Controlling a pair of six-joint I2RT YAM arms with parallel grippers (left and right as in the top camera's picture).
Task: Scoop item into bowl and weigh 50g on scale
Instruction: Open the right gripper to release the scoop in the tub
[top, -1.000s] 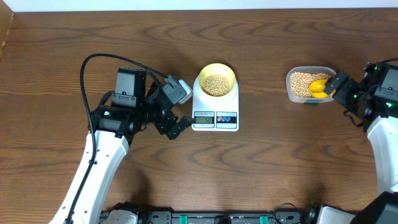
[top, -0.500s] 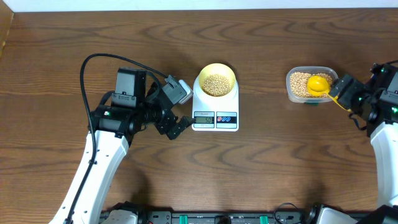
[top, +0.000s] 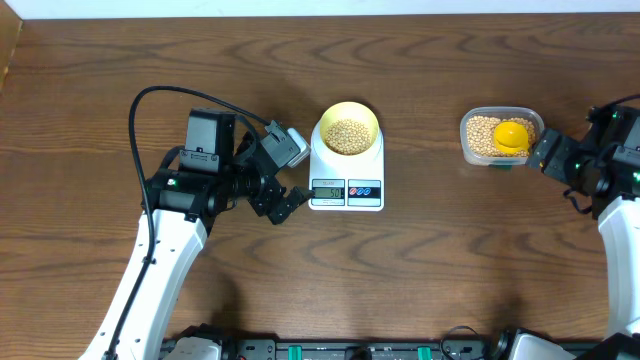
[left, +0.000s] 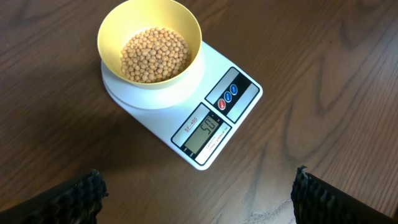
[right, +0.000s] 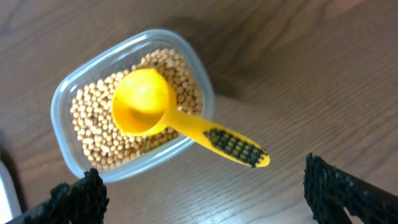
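Weighing station, filling judged complete. The beans (left: 153, 55) lie heaped in the pale-yellow bowl (left: 111, 38), which sits centred on the round platform of the scale (left: 245, 99), so the whole load bears on the platform. The display (left: 206, 129) faces the left wrist camera and appears to read 50, though the digits are small.

The left gripper (left: 202, 200) hovers just left of the scale, fingers spread wide and empty. It is probably parked there to keep the readout in view.

Well apart, on the right of the table (top: 420, 280), the yellow scoop (right: 143, 102) rests cup-up on the spare beans in the clear tub (right: 61, 118), its handle (right: 236, 146) propped over the rim and so easy to reach again. The right gripper (right: 208, 202) is wide open and holds nothing — the handle lies free between and ahead of its fingers.

Against the frames a second earlier, the right gripper has backed away from the tub's edge and left the scoop behind — bowl, scale and left arm are unchanged.
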